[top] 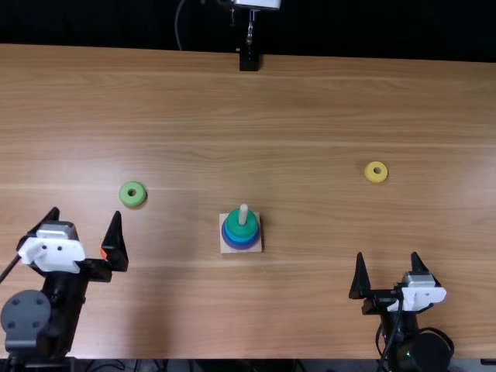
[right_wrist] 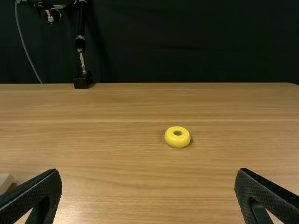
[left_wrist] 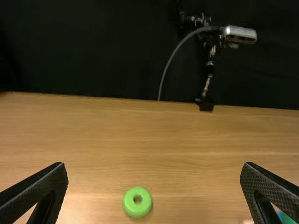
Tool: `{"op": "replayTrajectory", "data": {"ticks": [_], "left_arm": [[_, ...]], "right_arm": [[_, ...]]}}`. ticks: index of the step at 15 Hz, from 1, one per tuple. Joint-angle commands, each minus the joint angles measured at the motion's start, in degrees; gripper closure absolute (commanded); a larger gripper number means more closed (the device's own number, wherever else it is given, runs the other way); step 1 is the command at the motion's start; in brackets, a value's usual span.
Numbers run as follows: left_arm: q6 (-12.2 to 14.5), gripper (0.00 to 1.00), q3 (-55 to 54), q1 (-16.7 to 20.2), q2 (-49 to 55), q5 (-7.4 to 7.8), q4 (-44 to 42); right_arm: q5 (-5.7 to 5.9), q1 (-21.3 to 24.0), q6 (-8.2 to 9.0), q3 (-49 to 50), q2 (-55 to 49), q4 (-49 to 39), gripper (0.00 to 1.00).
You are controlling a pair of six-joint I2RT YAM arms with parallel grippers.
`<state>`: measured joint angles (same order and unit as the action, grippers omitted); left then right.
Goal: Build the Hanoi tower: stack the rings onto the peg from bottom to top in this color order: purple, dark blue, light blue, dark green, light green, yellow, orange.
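Note:
In the top view my left gripper (top: pixel 86 211) is open at the left, below and left of the light green ring (top: pixel 132 194). My right gripper (top: pixel 387 254) is open at the lower right, below the yellow ring (top: pixel 376 172). Between them, the peg (top: pixel 243 215) rises from its square base (top: pixel 257 247), holding a dark green ring (top: pixel 241 227) above light blue and purple-blue ones. An orange-red patch (top: pixel 104 253) shows beside a left finger, mostly hidden. The left wrist view has the gripper (left_wrist: pixel 154 163) and light green ring (left_wrist: pixel 138 202); the right wrist view, the gripper (right_wrist: pixel 148 170) and yellow ring (right_wrist: pixel 177 137).
A black stand (top: pixel 249 60) with a cable is at the table's far edge, near the middle. Bare wood of the table (top: pixel 310 116) lies between the rings and that edge. Part of the pale peg base (right_wrist: pixel 5 182) shows in the right wrist view.

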<state>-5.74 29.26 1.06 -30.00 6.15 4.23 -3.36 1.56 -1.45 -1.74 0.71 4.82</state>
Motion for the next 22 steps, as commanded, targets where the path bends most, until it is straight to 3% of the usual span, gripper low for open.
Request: {"op": "replayTrajectory", "data": {"ticks": [1, 2, 4, 7, 9, 11, 15, 17, 19, 22], "left_arm": [[6.16, 0.00, 4.14, -0.62, -3.05, -0.88, -0.33], [7.85, 0.00, 6.52, -0.53, -6.21, -0.88, -0.22], [8.69, 0.00, 12.76, -0.80, -12.72, -2.04, -0.12], [8.69, 0.00, 20.05, -0.36, -24.32, -5.73, 3.05], [8.59, 0.00, 24.97, -0.53, -33.63, -5.84, 5.68], [8.06, 0.00, 30.42, -0.62, -41.72, -4.15, 11.17], [8.06, 0.00, 37.45, -0.97, -56.40, 1.86, 20.34], [7.95, 0.00, 39.47, -3.96, -62.46, 0.49, 20.56], [7.95, 0.00, 40.71, -4.31, -66.59, 1.34, 22.24], [7.85, 0.00, 40.62, -4.49, -70.90, 0.70, 28.47]], "right_arm": [[0.72, 0.55, -0.02, 0.68, -0.71, -0.01, 0.00], [0.72, 0.55, -0.02, 0.68, -0.71, -0.01, 0.00], [0.72, 0.55, -0.02, 0.68, -0.71, -0.01, 0.00], [0.72, 0.55, -0.02, 0.68, -0.71, -0.01, 0.00], [0.72, 0.55, -0.02, 0.68, -0.71, -0.01, 0.00], [0.72, 0.55, -0.02, 0.68, -0.71, -0.01, 0.00], [0.72, 0.55, -0.02, 0.68, -0.71, -0.01, 0.00], [0.72, 0.55, -0.02, 0.68, -0.71, -0.01, 0.00], [0.72, 0.55, -0.02, 0.68, -0.71, -0.01, 0.00], [0.72, 0.55, -0.02, 0.68, -0.71, -0.01, 0.00]]}}
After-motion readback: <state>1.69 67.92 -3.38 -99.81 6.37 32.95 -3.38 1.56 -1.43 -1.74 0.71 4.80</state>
